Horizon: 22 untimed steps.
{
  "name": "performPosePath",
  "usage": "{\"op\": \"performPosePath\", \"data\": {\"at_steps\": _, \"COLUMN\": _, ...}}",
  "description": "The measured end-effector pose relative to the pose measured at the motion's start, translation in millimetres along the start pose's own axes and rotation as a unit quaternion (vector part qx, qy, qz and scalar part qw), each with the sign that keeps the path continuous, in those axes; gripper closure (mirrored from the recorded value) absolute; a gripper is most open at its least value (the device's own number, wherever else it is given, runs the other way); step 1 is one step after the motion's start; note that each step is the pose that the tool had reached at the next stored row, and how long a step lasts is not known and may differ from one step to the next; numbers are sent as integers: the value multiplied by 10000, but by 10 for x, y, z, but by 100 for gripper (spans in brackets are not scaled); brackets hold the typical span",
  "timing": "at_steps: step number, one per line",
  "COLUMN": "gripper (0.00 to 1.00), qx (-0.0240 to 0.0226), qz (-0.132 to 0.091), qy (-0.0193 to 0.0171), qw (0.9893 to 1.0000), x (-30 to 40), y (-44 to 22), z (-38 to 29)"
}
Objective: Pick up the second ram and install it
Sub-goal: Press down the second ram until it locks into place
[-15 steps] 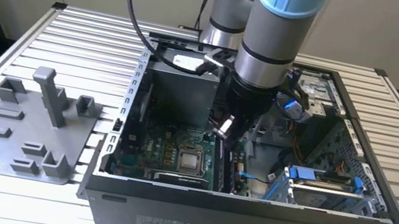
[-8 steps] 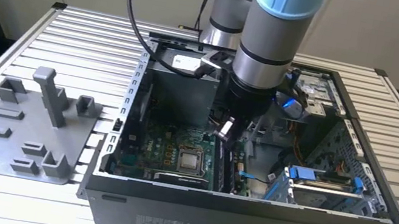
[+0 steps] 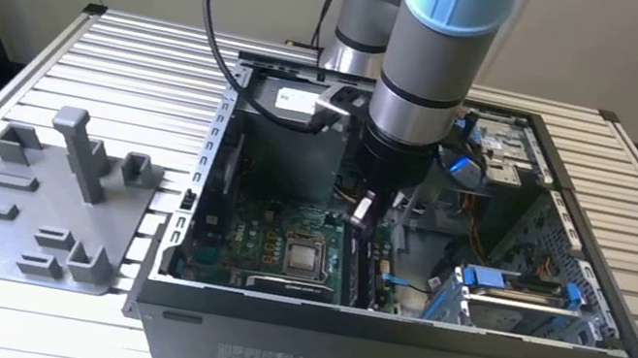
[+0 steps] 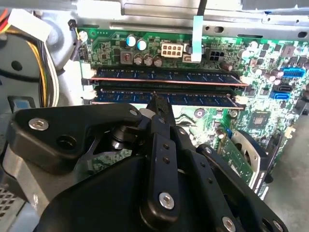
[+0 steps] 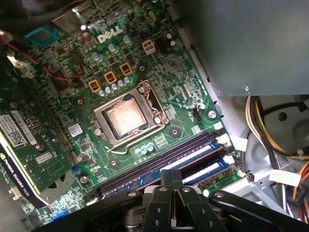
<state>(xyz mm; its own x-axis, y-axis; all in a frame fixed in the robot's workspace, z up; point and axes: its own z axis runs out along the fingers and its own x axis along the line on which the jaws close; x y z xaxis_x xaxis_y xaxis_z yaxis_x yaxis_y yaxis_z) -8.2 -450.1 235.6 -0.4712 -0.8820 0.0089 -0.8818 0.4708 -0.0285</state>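
Gripper [image 4: 157, 98] is down inside the open computer case [image 3: 397, 336], fingers clenched together with nothing between them that I can see. The tip rests on the top edge of the second ram [image 4: 193, 99], about mid-length. In the second wrist view that stick stands upright in its slot, parallel to and just beside another ram stick [image 4: 169, 75] in the neighbouring slot. Judgement: pick-up and placing are done and the work is at the seating stage. I cannot tell whether the white end clips [image 4: 87, 92] have closed home. Contents, from the exterior view: the case lies open-side-up on the slatted table [image 3: 140, 78]. The motherboard [image 3: 267, 249] takes up the case's 9 o'clock half, with the filled CPU socket [image 3: 308, 258] on it and the ram slots just at the socket's 3 o'clock. A blue drive cage [image 3: 511, 287] sits toward the case's 4 o'clock. The first wrist view adds a graphics card [image 5: 24, 145] and a bundle of power cables [image 5: 270, 130]. Outside the case, at its 9 o'clock, lies a grey fixture plate [image 3: 27, 197] with upright holders, well apart from the gripper.
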Motion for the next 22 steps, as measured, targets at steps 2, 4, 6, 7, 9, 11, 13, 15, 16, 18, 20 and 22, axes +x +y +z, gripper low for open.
{"op": "performPosePath", "data": {"at_steps": 2, "gripper": 89, "qx": -7, "qz": -106, "qy": 20, "qw": 9999, "x": 0, "y": 1, "z": 2}}
{"op": "performPosePath", "data": {"at_steps": 4, "gripper": 89, "qx": -1, "qz": -181, "qy": 78, "qw": 9998, "x": 0, "y": 0, "z": 2}}
{"op": "performPosePath", "data": {"at_steps": 6, "gripper": 89, "qx": 17, "qz": -251, "qy": 137, "qw": 9996, "x": 0, "y": 0, "z": 2}}
{"op": "performPosePath", "data": {"at_steps": 7, "gripper": 89, "qx": 18, "qz": -281, "qy": 139, "qw": 9995, "x": 1, "y": -1, "z": -3}}
{"op": "performPosePath", "data": {"at_steps": 9, "gripper": 89, "qx": 19, "qz": -331, "qy": 137, "qw": 9994, "x": 1, "y": 0, "z": -4}}
{"op": "performPosePath", "data": {"at_steps": 11, "gripper": 89, "qx": 22, "qz": -445, "qy": 132, "qw": 9989, "x": 1, "y": 0, "z": -2}}
{"op": "performPosePath", "data": {"at_steps": 13, "gripper": 89, "qx": 24, "qz": -582, "qy": 126, "qw": 9982, "x": 1, "y": 0, "z": 11}}
{"op": "performPosePath", "data": {"at_steps": 15, "gripper": 89, "qx": 28, "qz": -755, "qy": 121, "qw": 9971, "x": 1, "y": 0, "z": 20}}
{"op": "performPosePath", "data": {"at_steps": 16, "gripper": 89, "qx": 29, "qz": -818, "qy": 119, "qw": 9966, "x": 1, "y": 0, "z": 24}}
{"op": "performPosePath", "data": {"at_steps": 18, "gripper": 89, "qx": 31, "qz": -944, "qy": 113, "qw": 9955, "x": 0, "y": 1, "z": 39}}
{"op": "performPosePath", "data": {"at_steps": 20, "gripper": 89, "qx": 27, "qz": -1006, "qy": 113, "qw": 9949, "x": 1, "y": 1, "z": 50}}
{"op": "performPosePath", "data": {"at_steps": 22, "gripper": 89, "qx": 27, "qz": -1007, "qy": 114, "qw": 9949, "x": 1, "y": 1, "z": 50}}
